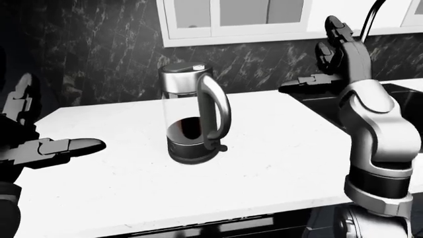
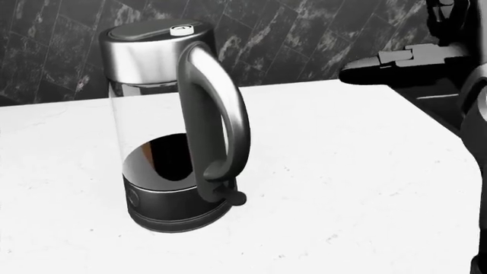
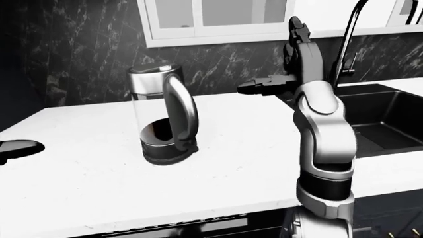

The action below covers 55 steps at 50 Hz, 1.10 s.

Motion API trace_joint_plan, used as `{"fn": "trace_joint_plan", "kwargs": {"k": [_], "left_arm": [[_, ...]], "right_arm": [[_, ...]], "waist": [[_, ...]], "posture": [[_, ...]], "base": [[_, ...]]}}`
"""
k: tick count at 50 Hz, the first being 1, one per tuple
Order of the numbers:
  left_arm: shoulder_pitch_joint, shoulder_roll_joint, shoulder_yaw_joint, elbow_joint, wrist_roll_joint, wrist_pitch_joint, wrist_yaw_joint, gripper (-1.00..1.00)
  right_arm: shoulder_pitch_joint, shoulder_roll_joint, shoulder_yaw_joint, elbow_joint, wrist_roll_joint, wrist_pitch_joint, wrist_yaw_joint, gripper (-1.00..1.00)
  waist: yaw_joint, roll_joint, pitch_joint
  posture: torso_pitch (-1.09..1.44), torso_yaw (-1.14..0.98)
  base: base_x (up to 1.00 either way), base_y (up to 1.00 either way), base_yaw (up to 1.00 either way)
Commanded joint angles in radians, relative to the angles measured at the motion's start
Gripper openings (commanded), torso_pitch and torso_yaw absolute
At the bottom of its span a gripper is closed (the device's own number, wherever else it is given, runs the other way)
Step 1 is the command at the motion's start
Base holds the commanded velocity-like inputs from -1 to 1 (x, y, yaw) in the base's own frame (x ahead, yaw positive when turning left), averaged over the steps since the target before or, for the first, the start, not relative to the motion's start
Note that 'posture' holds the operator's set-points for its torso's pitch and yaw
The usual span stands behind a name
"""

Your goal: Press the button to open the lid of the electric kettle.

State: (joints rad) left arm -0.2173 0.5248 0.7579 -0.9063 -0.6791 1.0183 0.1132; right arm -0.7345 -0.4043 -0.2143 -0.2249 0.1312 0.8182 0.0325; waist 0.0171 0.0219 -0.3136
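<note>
The kettle (image 1: 193, 114) stands upright mid-bench (image 1: 277, 163), lid down, its button (image 2: 180, 31) on top facing up for a press. The right robot hand (image 1: 331, 64) hangs raised to its right, fingers spread, empty. The left robot hand (image 1: 46, 148) waits open, left, empty

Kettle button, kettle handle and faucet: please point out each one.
Button (image 2: 180, 31), head view, its white top.
Handle (image 2: 221, 114), head view, middle of its curve.
Faucet (image 3: 348, 34), right-eye view, its curved pipe.
</note>
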Motion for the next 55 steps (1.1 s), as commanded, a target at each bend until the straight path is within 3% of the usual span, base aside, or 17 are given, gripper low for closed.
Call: {"fn": "trace_joint_plan", "kwargs": {"k": [1,17,21,40,55], "left_arm": [[-0.017,0.015,0.008,-0.009,-0.001,-0.027,0.001,1.00],[-0.018,0.014,0.002,-0.011,-0.008,-0.029,0.009,1.00],[-0.016,0.014,0.001,-0.006,-0.007,-0.036,0.008,1.00],[-0.021,0.018,-0.008,-0.003,-0.013,-0.037,0.018,1.00],[-0.017,0.013,-0.004,-0.004,-0.012,-0.039,0.015,1.00]], "right_arm": [[-0.047,-0.002,0.001,-0.019,-0.024,-0.026,0.010,1.00],[-0.162,0.116,0.081,0.107,-0.120,-0.044,-0.005,1.00],[-0.199,0.140,0.075,0.167,-0.107,-0.053,-0.019,1.00],[-0.442,0.196,0.130,0.510,-0.096,-0.143,-0.078,1.00],[-0.625,0.211,0.129,0.845,-0.106,-0.287,-0.106,1.00]], "waist": [[0.000,0.001,-0.002],[0.007,0.008,-0.003],[0.007,0.012,-0.003],[0.006,0.023,-0.001],[0.007,0.033,0.002]], "posture": [[-0.48,0.00],[-0.48,0.00],[-0.48,0.00],[-0.48,0.00],[-0.48,0.00]], "base": [[0.00,0.00,0.00],[0.00,0.00,0.00],[0.00,0.00,0.00],[0.00,0.00,0.00],[0.00,0.00,0.00]]}}
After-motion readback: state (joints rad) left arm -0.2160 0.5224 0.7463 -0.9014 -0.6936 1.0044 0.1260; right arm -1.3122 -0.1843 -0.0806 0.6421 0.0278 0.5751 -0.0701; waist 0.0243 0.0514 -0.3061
